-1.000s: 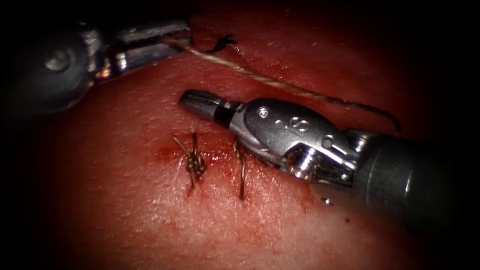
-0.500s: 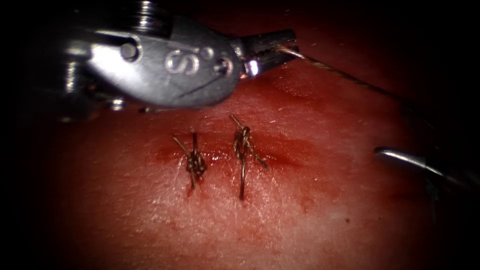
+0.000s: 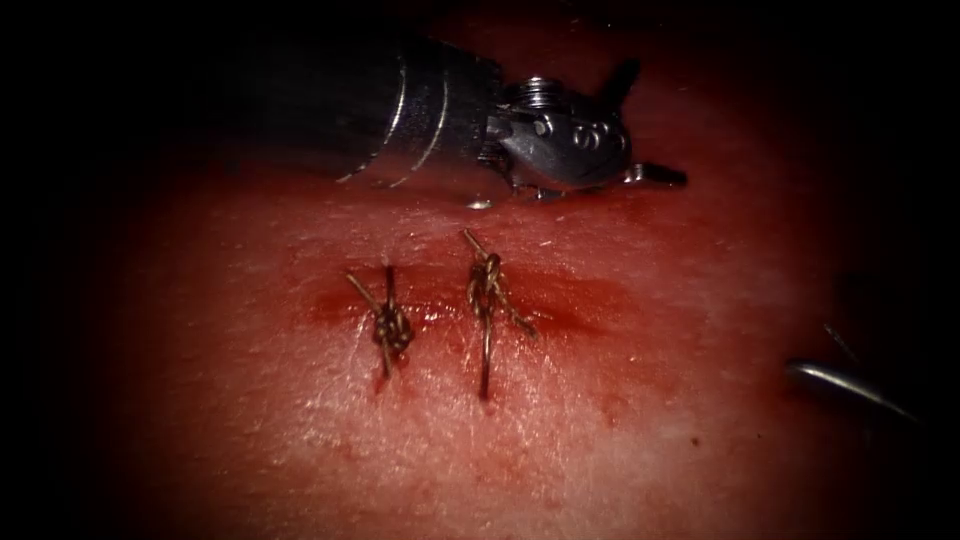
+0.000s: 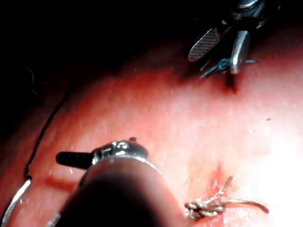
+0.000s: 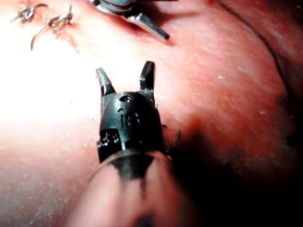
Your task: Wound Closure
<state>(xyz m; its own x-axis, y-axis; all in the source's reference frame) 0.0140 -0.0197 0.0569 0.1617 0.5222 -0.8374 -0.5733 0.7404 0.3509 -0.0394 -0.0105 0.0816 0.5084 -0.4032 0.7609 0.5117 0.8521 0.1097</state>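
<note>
Two knotted stitches (image 3: 390, 325) (image 3: 487, 290) cross the cut (image 3: 580, 305) in the tissue (image 3: 560, 440). My left tool (image 3: 655, 125) lies over the tissue beyond the cut, its jaws spread wide with nothing between them. My right tool (image 5: 125, 71) is open and empty too, its jaws (image 4: 222, 47) just above the tissue; in the endoscope view it sits at the far right edge. A silvery curved piece (image 4: 14, 203), apparently the needle, lies free on the tissue with dark thread (image 4: 42, 135) running from it. The thread (image 5: 265, 45) lies slack on the tissue.
Red fluid stains the tissue along the cut (image 3: 330, 305). A short dark strand of thread (image 4: 215, 68) lies by the right tool's jaws. The nearer stitch's cut tails (image 4: 222, 205) stick out beside my left tool's shaft (image 4: 118, 189).
The left tool was shut on the thread and has let it go, opened and moved right. The right tool drew back from the stitches to the right edge and opened. The taut thread is gone.
</note>
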